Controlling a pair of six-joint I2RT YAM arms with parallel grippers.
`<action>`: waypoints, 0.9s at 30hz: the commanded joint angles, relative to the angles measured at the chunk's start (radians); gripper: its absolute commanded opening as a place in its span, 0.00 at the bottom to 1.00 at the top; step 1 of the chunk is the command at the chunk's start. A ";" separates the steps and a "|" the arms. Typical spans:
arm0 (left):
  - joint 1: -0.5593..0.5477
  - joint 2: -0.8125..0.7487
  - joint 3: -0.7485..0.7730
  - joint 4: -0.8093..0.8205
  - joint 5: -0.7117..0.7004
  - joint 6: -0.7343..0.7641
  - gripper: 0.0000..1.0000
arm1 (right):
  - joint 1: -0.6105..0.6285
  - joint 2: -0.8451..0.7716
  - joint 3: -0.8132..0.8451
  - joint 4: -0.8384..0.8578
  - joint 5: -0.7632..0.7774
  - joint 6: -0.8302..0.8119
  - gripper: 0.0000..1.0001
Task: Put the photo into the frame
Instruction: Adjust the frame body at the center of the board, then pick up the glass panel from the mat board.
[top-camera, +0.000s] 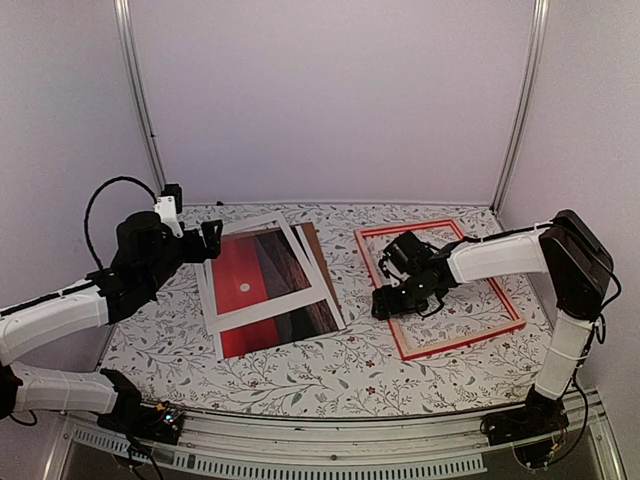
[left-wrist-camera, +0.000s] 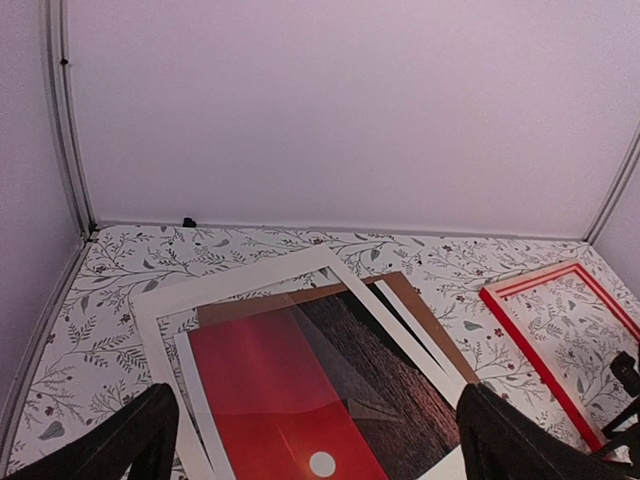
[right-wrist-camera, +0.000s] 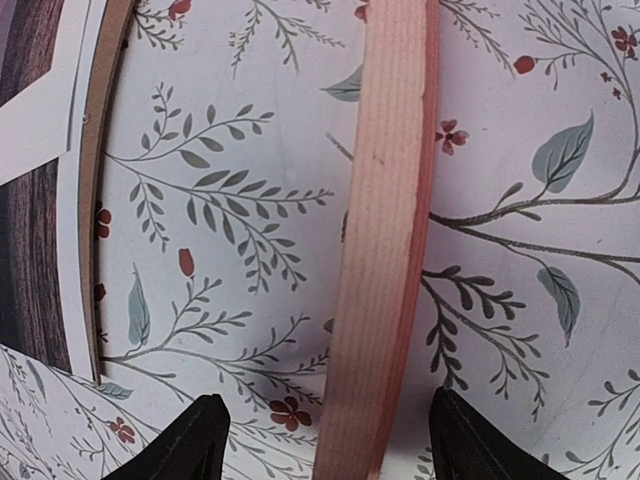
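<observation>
Right gripper is held open astride one rail of the frame, seemingly for grasping; left gripper is held wide at ten o'clock of the photo.

1 photo, 1 frame, 1 mat, 1 board — 2 claws.

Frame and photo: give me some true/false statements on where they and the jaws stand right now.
1. The photo sits inside the frame. False: it lies apart, to the frame's left, among the white mat strips.
2. The right jaws stand open on either side of one frame rail. True.
3. The left jaws are clamped on the photo. False: they are wide open above it and grip nothing.
4. The frame lies flat on the table. True.
</observation>
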 joint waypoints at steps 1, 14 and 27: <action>-0.015 0.009 -0.005 -0.019 -0.021 -0.019 1.00 | 0.044 0.010 0.031 0.041 -0.031 0.037 0.72; -0.014 0.125 0.058 -0.182 -0.070 -0.080 1.00 | 0.071 0.106 0.239 0.083 -0.016 0.009 0.74; 0.170 0.243 0.069 -0.310 0.140 -0.190 1.00 | 0.073 0.154 0.484 0.064 -0.105 -0.138 0.82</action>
